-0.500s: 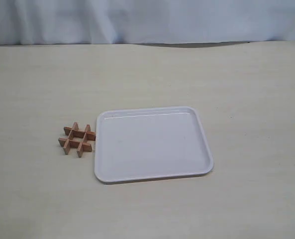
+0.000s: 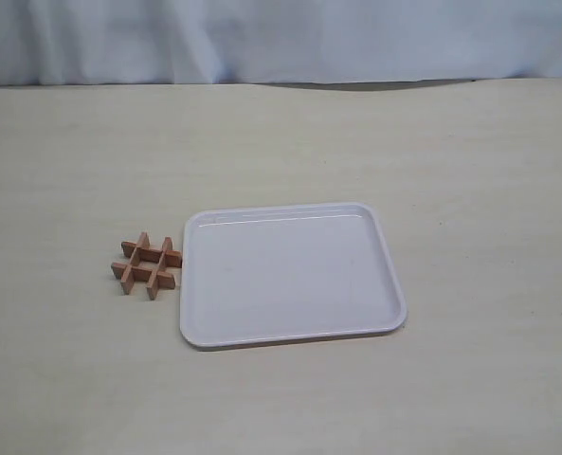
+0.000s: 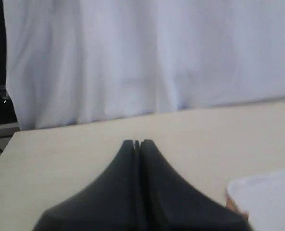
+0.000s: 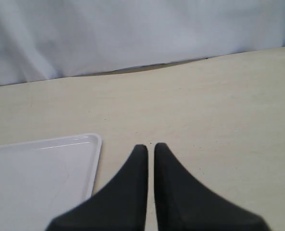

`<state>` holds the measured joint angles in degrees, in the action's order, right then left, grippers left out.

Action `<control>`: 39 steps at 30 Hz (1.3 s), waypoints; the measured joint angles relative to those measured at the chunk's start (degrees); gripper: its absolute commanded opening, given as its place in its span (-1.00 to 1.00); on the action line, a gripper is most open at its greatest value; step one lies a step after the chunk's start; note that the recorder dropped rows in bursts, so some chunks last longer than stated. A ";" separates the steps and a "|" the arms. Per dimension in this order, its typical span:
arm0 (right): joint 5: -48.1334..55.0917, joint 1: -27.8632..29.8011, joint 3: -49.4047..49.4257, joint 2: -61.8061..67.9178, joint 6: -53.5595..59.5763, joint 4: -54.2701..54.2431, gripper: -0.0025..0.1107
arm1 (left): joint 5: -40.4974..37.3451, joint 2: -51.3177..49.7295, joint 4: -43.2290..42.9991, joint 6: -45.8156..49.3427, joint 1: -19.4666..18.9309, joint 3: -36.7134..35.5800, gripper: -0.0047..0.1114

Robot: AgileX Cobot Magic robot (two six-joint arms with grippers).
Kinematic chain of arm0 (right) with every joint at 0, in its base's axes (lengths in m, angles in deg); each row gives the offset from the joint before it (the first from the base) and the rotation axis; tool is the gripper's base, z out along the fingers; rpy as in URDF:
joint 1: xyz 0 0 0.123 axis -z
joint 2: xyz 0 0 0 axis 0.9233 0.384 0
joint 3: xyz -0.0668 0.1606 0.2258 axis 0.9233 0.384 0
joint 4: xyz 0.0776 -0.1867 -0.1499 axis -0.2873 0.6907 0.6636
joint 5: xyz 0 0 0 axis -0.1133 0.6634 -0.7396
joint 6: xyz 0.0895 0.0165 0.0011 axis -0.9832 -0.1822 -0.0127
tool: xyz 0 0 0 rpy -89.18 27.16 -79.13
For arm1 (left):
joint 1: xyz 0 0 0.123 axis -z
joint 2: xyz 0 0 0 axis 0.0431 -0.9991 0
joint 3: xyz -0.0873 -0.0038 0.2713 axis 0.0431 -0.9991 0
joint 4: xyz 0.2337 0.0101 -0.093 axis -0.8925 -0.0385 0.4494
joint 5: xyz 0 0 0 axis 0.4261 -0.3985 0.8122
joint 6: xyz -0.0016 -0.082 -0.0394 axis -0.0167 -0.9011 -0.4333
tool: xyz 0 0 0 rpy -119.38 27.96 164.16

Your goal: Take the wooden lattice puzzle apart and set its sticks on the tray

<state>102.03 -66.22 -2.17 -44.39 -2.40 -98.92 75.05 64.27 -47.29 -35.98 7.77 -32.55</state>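
The wooden lattice puzzle lies assembled on the table, its four reddish-brown sticks locked in a hash shape, right against the left rim of the white tray. The tray holds nothing. Neither gripper shows in the exterior view. In the left wrist view my left gripper is shut with nothing in it; a corner of the tray and a sliver of the puzzle lie off to one side. My right gripper is shut, with only a thin slit between its fingers and nothing held, beside the tray's corner.
A pale wood-grain table spreads around the tray on all sides. A white curtain hangs along its far edge. In the left wrist view a table corner and dark gear beyond it show.
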 measured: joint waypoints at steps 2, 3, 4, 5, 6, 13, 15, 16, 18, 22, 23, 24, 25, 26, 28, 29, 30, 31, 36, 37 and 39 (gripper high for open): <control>0.00 0.00 0.00 0.00 0.00 0.00 -0.87 | 4.62 0.00 7.26 0.00 0.00 0.00 -0.92; 0.00 0.00 0.00 0.00 0.00 0.00 -0.87 | 7.53 0.00 11.32 -0.30 0.00 0.00 -0.92; 0.00 0.00 0.00 0.00 0.00 0.00 -0.87 | 10.66 0.00 15.54 -1.40 0.00 0.00 -0.92; 0.00 0.00 0.00 0.00 0.00 0.00 -0.87 | 13.07 0.00 18.93 -2.88 0.00 0.00 -0.92; 0.00 0.00 0.00 0.00 0.00 0.00 -0.87 | 15.55 0.00 22.93 -5.25 0.00 0.00 -0.92; 0.00 0.00 0.00 0.00 0.00 0.00 -0.87 | 20.74 0.00 31.75 -14.40 0.00 0.65 -0.92; 0.00 0.00 0.00 0.00 0.00 0.00 -0.87 | 20.93 0.00 30.90 -14.75 0.00 2.27 -0.92; 0.00 0.00 0.00 0.00 0.00 0.00 -0.87 | 20.70 0.00 29.07 -15.37 0.00 3.19 -0.92; 0.00 0.00 0.00 0.00 0.00 0.00 -0.87 | 20.57 -0.30 21.60 -19.09 0.00 7.59 -0.92; 0.00 0.00 0.00 0.00 0.00 0.00 -0.87 | 16.47 -11.13 7.72 -21.05 0.00 19.09 -0.92; 0.00 0.00 0.00 0.00 0.00 0.00 -0.87 | 12.25 -18.12 2.56 -21.44 0.00 24.72 -0.92; 0.00 0.00 0.00 0.00 0.00 0.00 -0.87 | 8.99 -22.52 0.00 -21.44 0.00 27.94 -0.92; 0.00 0.00 0.00 0.00 0.00 0.00 -0.87 | 6.12 -26.21 -1.76 -21.44 0.00 30.53 -0.92; 0.00 0.00 0.00 0.00 0.00 0.00 -0.87 | 2.12 -31.05 -3.83 -21.44 0.00 33.71 -0.92; 0.00 0.00 0.00 0.00 0.00 0.00 -0.87 | -7.22 -40.11 -6.96 -20.74 0.00 39.87 -0.92; 0.00 0.00 0.00 0.00 0.00 0.00 -0.87 | -12.49 -45.19 -8.19 -19.77 0.00 42.73 -0.92; 0.00 0.00 0.00 0.00 0.00 0.00 -0.87 | -17.81 -50.17 -9.15 -19.01 0.00 45.32 -0.92; 0.00 0.00 0.00 0.00 0.00 0.00 -0.87 | -21.87 -54.10 -9.72 -18.32 0.00 47.09 -0.92; 0.00 0.00 0.00 0.00 0.00 0.00 -0.87 | -36.49 -73.02 -11.19 -16.02 3.01 50.61 -0.92; 0.00 0.00 0.00 0.00 0.00 0.00 -0.87 | -37.38 -75.43 -11.44 -16.02 4.64 50.61 -0.92; 0.00 0.00 0.00 0.00 0.00 0.00 -0.87 | -37.62 -78.97 -12.19 -17.03 8.55 50.61 -0.92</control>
<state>102.03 -66.22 -2.17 -44.39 -2.40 -98.92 37.43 -14.70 -59.48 -53.01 16.32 18.06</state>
